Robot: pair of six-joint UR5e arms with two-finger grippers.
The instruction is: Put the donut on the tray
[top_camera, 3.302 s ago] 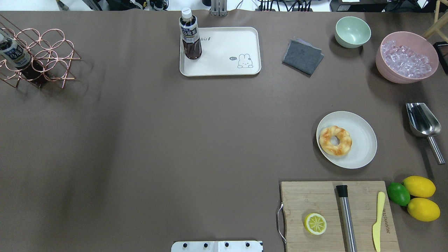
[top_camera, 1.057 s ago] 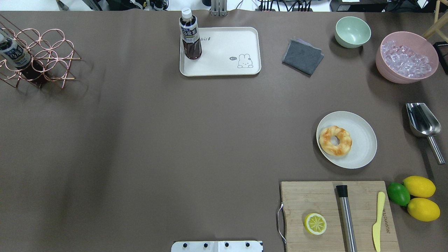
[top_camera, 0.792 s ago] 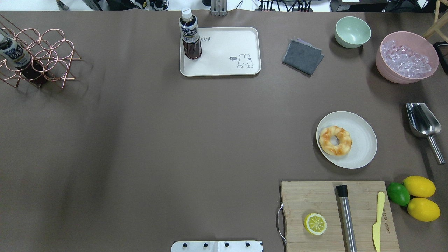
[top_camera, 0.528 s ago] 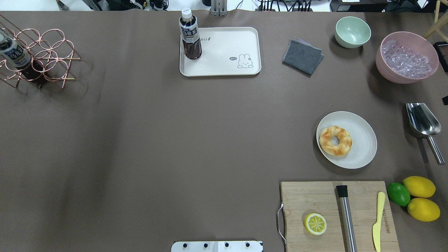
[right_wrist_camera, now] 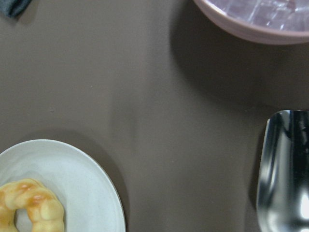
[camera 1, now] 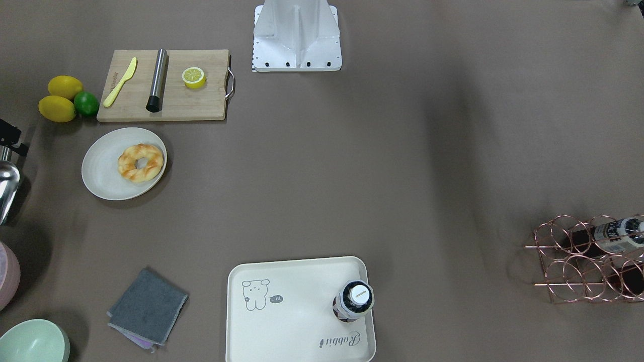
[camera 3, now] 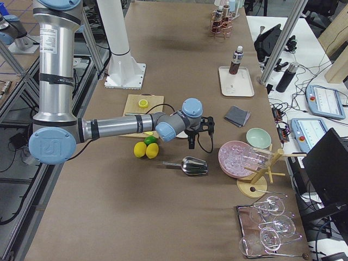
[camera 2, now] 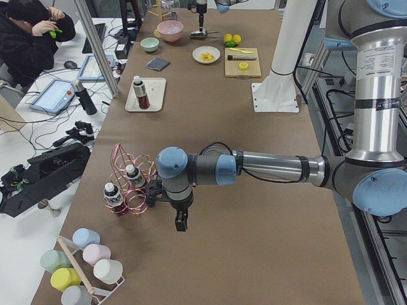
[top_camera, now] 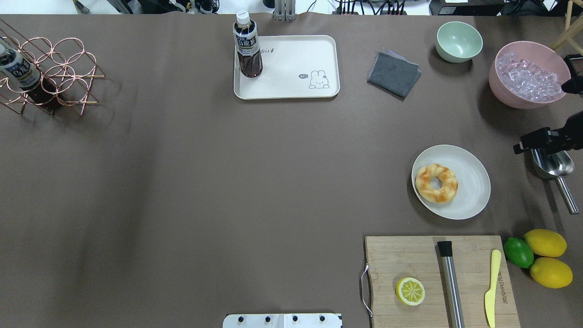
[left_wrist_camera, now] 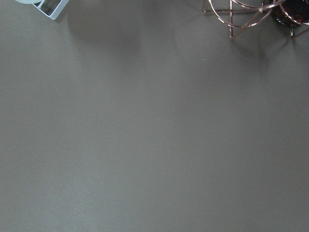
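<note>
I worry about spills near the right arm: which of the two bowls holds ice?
The pink bowl holds ice cubes; the smaller green bowl beside it is empty.

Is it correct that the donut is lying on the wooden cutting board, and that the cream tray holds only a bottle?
Not quite. The donut lies on the round plate, not on the wooden cutting board, which sits apart from it. The overhead exterior view shows this plainly. The rest is right: the cream tray holds only a bottle.
</note>
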